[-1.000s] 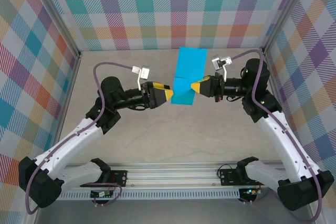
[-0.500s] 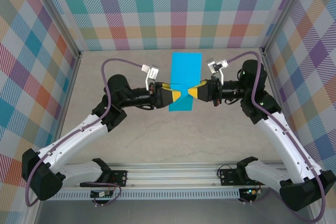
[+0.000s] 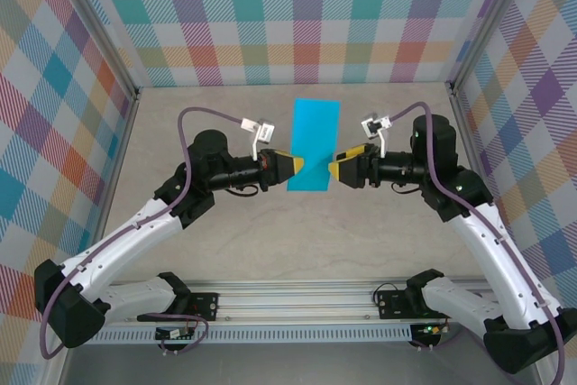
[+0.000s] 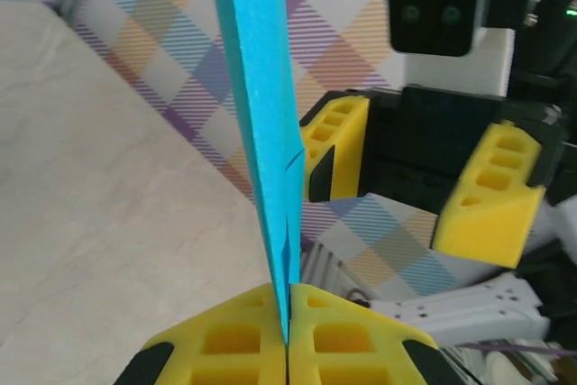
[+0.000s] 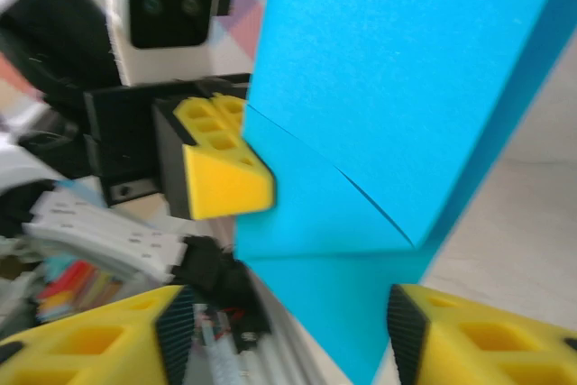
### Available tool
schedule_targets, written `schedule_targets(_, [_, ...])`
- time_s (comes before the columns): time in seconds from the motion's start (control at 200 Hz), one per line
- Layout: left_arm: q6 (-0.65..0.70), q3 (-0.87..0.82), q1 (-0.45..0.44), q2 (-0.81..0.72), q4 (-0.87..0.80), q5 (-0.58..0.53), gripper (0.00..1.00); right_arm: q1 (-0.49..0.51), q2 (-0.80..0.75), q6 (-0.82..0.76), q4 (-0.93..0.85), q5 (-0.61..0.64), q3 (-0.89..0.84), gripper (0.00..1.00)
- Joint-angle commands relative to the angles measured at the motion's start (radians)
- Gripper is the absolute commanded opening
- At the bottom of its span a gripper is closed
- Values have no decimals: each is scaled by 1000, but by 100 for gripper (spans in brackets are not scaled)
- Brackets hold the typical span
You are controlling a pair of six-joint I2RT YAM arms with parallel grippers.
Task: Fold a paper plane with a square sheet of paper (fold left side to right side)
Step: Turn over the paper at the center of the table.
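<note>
Paper first — the thin, matte turquoise-blue square sheet of paper [image 3: 313, 132], folded over into a tall narrow strip with a slanting crease near its lower end, is held up on edge over the pale, stone-patterned counter [image 3: 270, 241], between the two arms. The left pincer [image 3: 295, 167] has its yellow foam fingers pressed together on the sheet's left edge, pinching it. The right pincer [image 3: 336, 171] faces it from the other side — yellow fingers spread, just beside the sheet's right edge, gripping nothing. Pastel checked walls [image 3: 270, 15] surround the counter.
</note>
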Motion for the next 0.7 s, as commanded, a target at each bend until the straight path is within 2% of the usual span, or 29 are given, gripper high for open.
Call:
schedule_targets(0.0, [138,13,-19,0,-274,-268,1,2,-10,-57,-178,300,-27,71])
schedule_targets(0.09, [181,27,-50,40,-453,-507,0,2,8,-55,-249,491,-59,79])
schedule_targets(0.2, [198,84,-136,148,-666,-830,0,-1,24,-37,-289,664,-108,100])
schedule_targets(0.285, [153,146,-208,230,-815,-1029,0,-10,38,-19,-305,749,-137,99])
schedule_targets(0.37, [70,207,-263,309,-952,-1174,0,-15,40,5,-299,804,-164,100])
schedule_targets(0.48, [-66,278,-300,417,-1091,-1241,0,-22,45,36,-284,823,-192,100])
schedule_targets(0.6, [-185,342,-330,554,-1156,-1220,0,-32,66,48,-270,804,-211,100])
schedule_targets(0.695, [-228,401,-347,662,-1160,-1188,0,-43,92,61,-269,797,-223,100])
